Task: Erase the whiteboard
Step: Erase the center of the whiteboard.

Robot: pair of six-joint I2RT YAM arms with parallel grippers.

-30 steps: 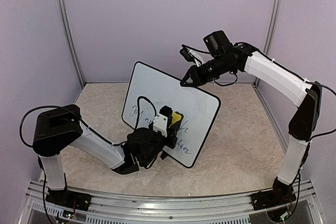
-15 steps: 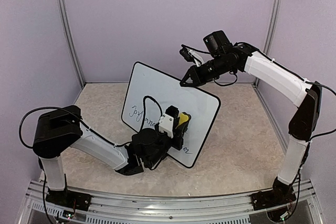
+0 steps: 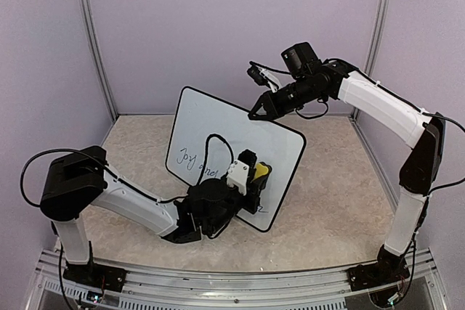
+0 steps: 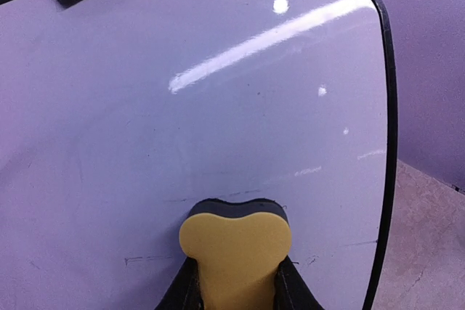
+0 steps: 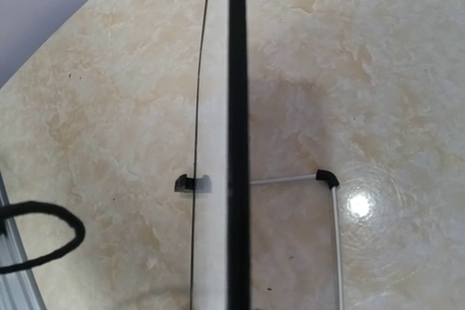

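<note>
The whiteboard [image 3: 225,132] is standing tilted around the middle of the bench [image 3: 334,201], a little toward the far edge, with its written face turning toward the near left corner. The left tool [image 3: 256,178] is gripping a yellow eraser [image 3: 260,171] between its closed fingers and is pressing it against the lower right part of the board's face. In the left wrist view the eraser [image 4: 236,241] is showing a dark pad along its front edge, lying flat on the whiteboard [image 4: 218,107], and the black fingers [image 4: 186,292] are squeezing it from both sides. Faint dark traces are showing on the surface just beside the pad. Blue cursive writing [image 3: 193,161] is sitting on the lower left part of the face, left of the eraser.

The right tool [image 3: 256,113] is reaching in from the far right corner and meeting the board's upper edge. Its fingers are closed, and it seems to be pinching the frame there, though the contact is too small to see clearly from above. The right wrist view is looking straight down along the black frame [image 5: 237,70]. A small black foot [image 5: 192,183] is resting on the bench to one side of it, and a thin white rod [image 5: 290,178] with a black corner piece is lying on the other.
</note>
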